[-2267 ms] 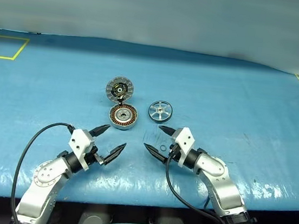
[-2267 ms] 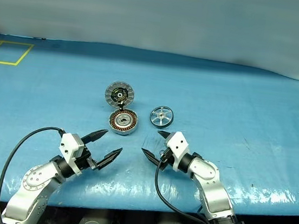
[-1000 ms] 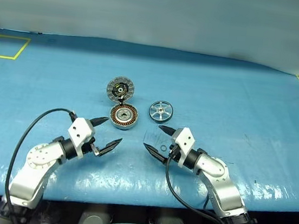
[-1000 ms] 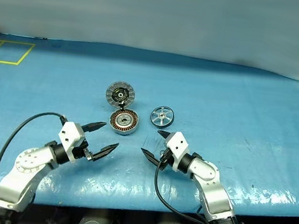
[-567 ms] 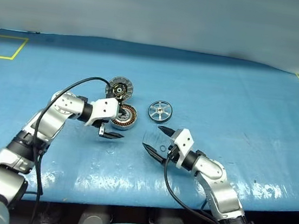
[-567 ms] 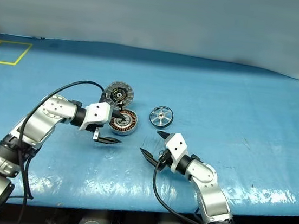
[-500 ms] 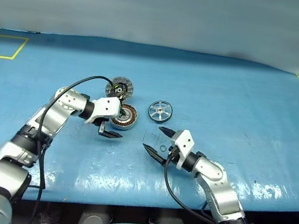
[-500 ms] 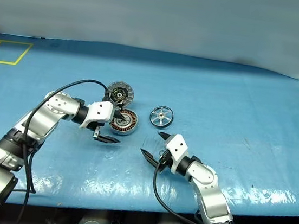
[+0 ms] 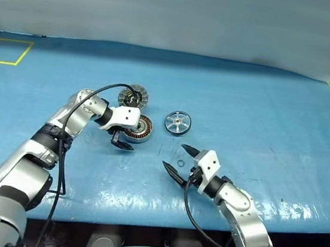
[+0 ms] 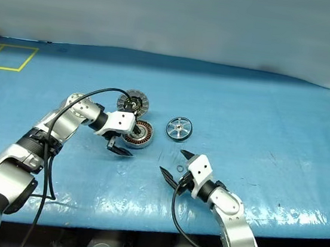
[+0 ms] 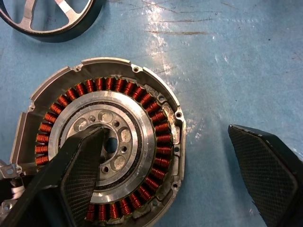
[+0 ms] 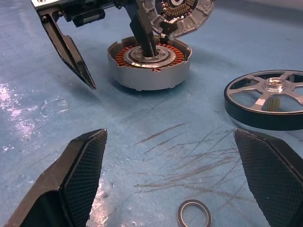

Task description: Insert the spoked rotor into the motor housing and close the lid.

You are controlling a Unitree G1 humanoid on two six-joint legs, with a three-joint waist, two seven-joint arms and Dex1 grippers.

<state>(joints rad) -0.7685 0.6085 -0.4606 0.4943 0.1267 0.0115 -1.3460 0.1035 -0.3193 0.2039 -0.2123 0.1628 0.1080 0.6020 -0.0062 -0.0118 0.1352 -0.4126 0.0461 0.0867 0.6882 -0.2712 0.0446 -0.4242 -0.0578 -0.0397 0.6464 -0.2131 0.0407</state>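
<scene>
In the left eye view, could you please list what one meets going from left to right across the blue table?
Left gripper → motor housing → spoked rotor → right gripper.

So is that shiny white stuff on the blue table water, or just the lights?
Most likely lamp glare: in the left eye view, white patches run along the blue table at its near edge; in the left wrist view, a bright smear sits beside the motor housing; in the right wrist view, bright patches lie at the left side.
</scene>
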